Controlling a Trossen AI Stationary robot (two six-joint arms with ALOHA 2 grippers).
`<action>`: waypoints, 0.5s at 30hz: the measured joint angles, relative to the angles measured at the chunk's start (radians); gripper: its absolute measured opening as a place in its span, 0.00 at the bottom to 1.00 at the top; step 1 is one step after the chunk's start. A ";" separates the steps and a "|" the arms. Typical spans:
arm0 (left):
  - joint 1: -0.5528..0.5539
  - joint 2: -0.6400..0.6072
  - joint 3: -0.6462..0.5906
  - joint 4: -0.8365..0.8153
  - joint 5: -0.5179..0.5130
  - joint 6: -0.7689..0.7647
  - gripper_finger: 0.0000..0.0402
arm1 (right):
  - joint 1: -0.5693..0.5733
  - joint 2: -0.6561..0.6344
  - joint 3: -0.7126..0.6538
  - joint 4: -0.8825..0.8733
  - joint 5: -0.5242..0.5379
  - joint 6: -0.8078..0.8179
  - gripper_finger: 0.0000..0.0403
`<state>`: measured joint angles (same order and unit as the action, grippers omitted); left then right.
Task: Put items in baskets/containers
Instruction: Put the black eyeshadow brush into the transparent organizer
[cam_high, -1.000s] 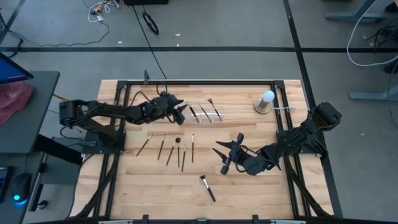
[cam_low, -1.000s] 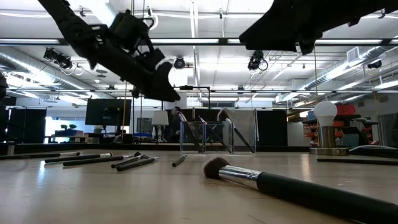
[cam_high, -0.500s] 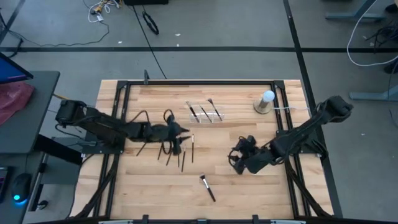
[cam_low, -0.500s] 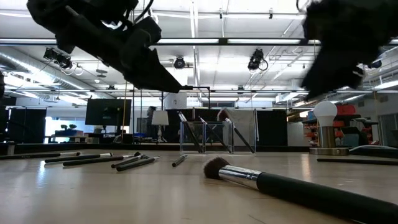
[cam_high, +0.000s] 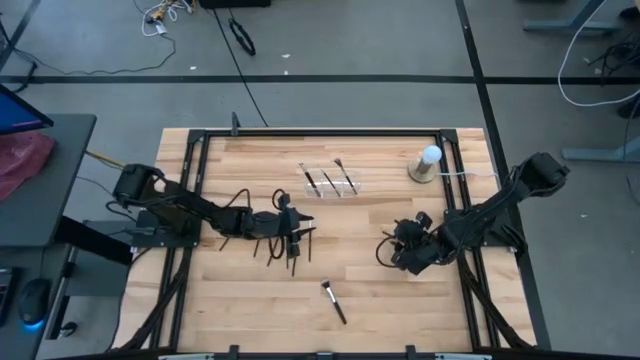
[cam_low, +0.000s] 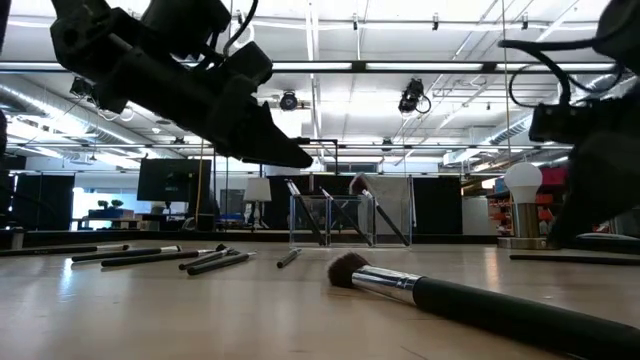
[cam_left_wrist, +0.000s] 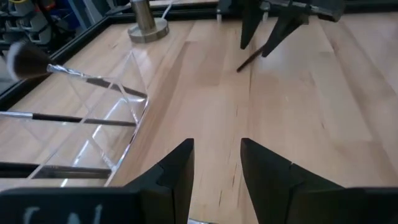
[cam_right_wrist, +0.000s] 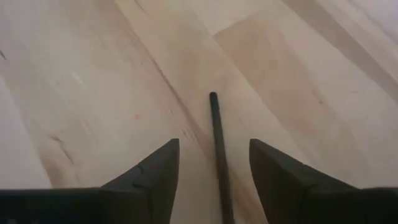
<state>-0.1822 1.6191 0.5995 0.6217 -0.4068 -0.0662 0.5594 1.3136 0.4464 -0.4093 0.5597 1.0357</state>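
Note:
Several thin dark makeup brushes (cam_high: 268, 246) lie loose on the wooden table left of centre. My left gripper (cam_high: 297, 238) hovers over them, open (cam_left_wrist: 216, 144), with nothing between its fingers. The clear organiser tray (cam_high: 330, 182) beyond it holds three brushes, one with a fluffy tip (cam_left_wrist: 25, 59). A thicker brush (cam_high: 333, 300) lies alone near the front edge. My right gripper (cam_high: 384, 250) is right of centre, tipped down and open (cam_right_wrist: 213, 143). A thin dark brush handle (cam_right_wrist: 216, 124) runs between its fingers with a gap on each side; it seems to lie on the table.
A white ball on a tan round base (cam_high: 427, 163) stands at the far right with a cord running off the table. A black metal frame (cam_high: 320, 131) borders the tabletop. Bare wood lies between the two grippers and along the near edge.
My left gripper has gone from beside the tray toward the table's near edge and lower, and now stands over the loose brushes. My right gripper has drawn back toward the table's right edge, sunk and tipped its fingers downward.

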 joint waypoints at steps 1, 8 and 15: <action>0.000 0.003 0.000 0.002 0.000 0.000 0.34 | 0.000 0.000 -0.024 0.042 0.001 -0.024 0.47; 0.000 0.005 0.000 0.012 0.003 0.000 0.34 | 0.002 -0.005 -0.161 0.243 0.001 -0.093 0.33; 0.000 0.005 0.000 0.016 0.003 0.000 0.34 | 0.002 -0.007 -0.198 0.254 0.021 -0.116 0.06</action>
<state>-0.1822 1.6241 0.5999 0.6373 -0.4034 -0.0659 0.5613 1.3067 0.2481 -0.1557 0.5808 0.9200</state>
